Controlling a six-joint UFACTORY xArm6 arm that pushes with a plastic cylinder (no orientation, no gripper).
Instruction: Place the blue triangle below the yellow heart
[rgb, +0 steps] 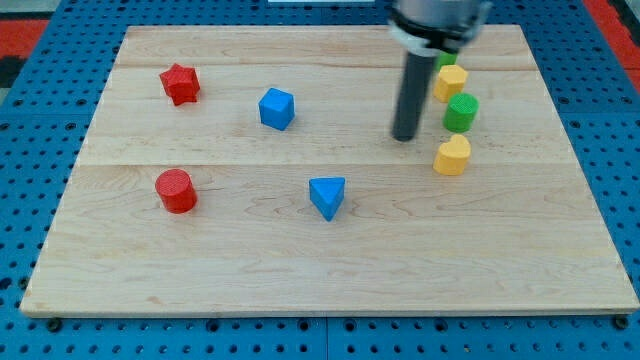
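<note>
The blue triangle lies near the middle of the wooden board, a little toward the view's bottom. The yellow heart lies at the view's right, below a green block. My tip rests on the board just left of the green block and up-left of the yellow heart, apart from both. The blue triangle is well down-left of my tip.
A yellow block sits above the green block, with another green block partly hidden behind the rod. A blue cube lies upper middle. A red star and a red cylinder are on the left. The board's edge borders blue pegboard.
</note>
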